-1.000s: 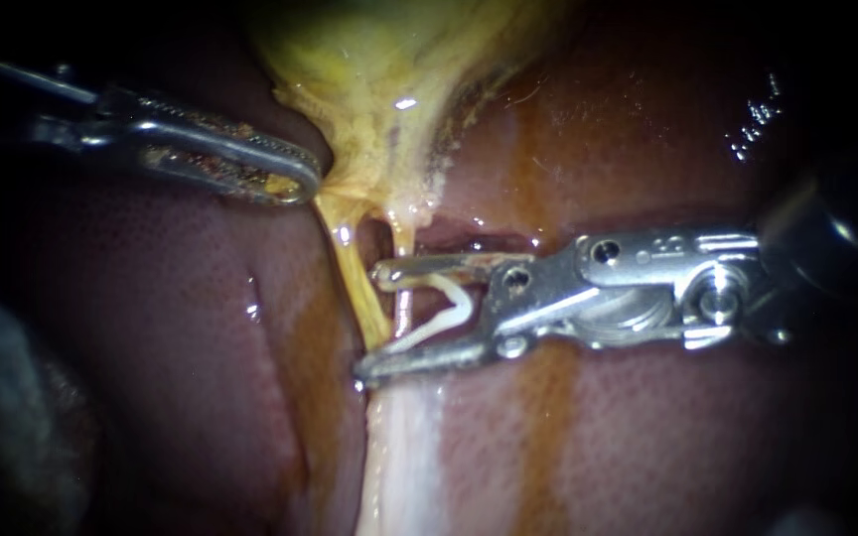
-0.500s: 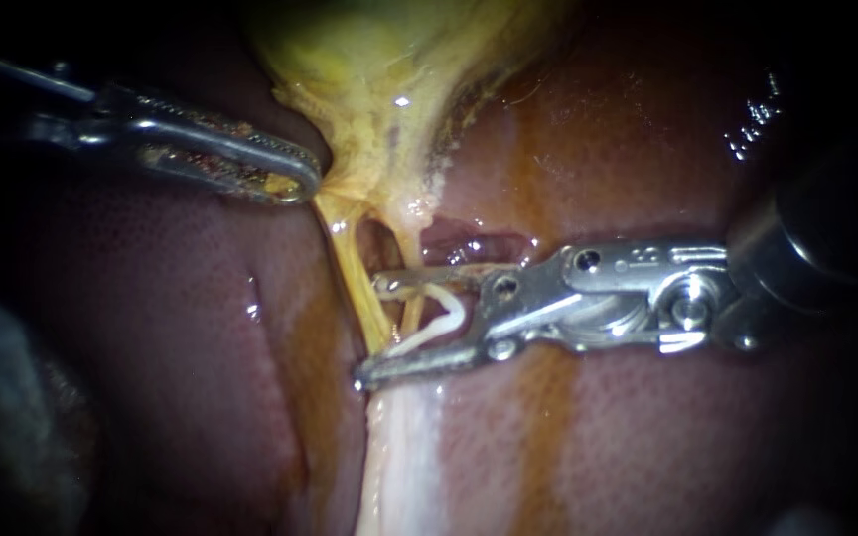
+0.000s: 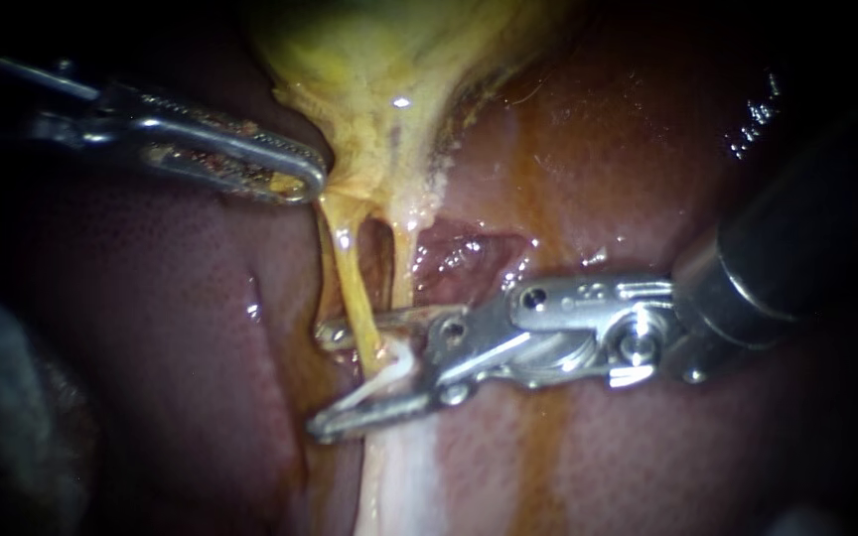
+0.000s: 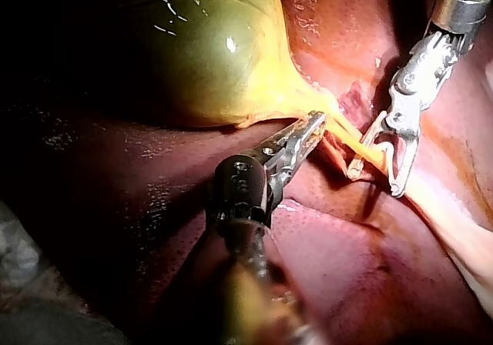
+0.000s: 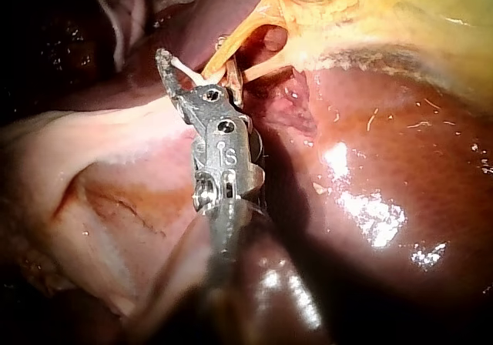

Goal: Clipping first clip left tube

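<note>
Two thin tubes run down from the yellow gallbladder (image 3: pixel 379 89) neck: the left tube (image 3: pixel 348 283) and the right tube (image 3: pixel 402 266). My right instrument (image 3: pixel 320 380) comes in from the right with its jaws standing wide apart, holding a white clip (image 3: pixel 399 362) between them. The left tube passes through the gap between the jaws, in front of the clip's bend. In the right wrist view, the same instrument (image 5: pixel 196 66) and clip (image 5: pixel 187 71) sit at the tubes. My left instrument (image 3: pixel 300 184) is shut on gallbladder neck tissue, also seen in the left wrist view (image 4: pixel 314 123).
Dark red liver (image 3: pixel 181 328) surrounds the tubes. A pale band of tissue (image 3: pixel 404 476) runs below the right instrument's jaws. A raw red patch (image 3: pixel 464 253) lies beside the right tube. The green gallbladder body (image 4: pixel 208 52) bulges beyond the left instrument.
My right instrument has moved left and lower over the liver; its jaws, with the clip, now reach past the left tube. The left instrument has kept its hold.
</note>
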`<state>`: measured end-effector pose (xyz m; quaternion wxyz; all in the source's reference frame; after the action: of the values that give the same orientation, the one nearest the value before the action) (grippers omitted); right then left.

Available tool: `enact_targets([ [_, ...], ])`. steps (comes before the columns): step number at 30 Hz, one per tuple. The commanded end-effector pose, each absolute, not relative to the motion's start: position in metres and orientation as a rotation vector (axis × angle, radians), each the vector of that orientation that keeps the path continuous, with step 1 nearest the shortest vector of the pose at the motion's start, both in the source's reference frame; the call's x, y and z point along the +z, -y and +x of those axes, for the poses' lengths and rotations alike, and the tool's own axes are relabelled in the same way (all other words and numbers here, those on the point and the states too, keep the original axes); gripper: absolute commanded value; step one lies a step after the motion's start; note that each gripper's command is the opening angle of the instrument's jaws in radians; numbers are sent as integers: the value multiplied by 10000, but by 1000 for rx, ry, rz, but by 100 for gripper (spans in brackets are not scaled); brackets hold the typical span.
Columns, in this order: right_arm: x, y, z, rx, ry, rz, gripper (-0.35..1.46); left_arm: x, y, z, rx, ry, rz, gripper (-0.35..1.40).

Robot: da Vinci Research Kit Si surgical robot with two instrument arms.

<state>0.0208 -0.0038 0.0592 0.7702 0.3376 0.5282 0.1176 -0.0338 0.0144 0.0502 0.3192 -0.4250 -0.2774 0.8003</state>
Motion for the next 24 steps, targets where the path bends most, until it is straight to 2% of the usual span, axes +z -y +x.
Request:
enact_targets([
  [1,589,39,209,254,-1148,733,49,503,-144,-338,2104,729,-1117,-35],
  [13,552,58,217,203,-1221,805,49,504,-145,-338,2105,730,-1117,-35],
  [24,538,50,217,211,-1238,824,45,505,-146,-338,2105,730,-1117,-35],
])
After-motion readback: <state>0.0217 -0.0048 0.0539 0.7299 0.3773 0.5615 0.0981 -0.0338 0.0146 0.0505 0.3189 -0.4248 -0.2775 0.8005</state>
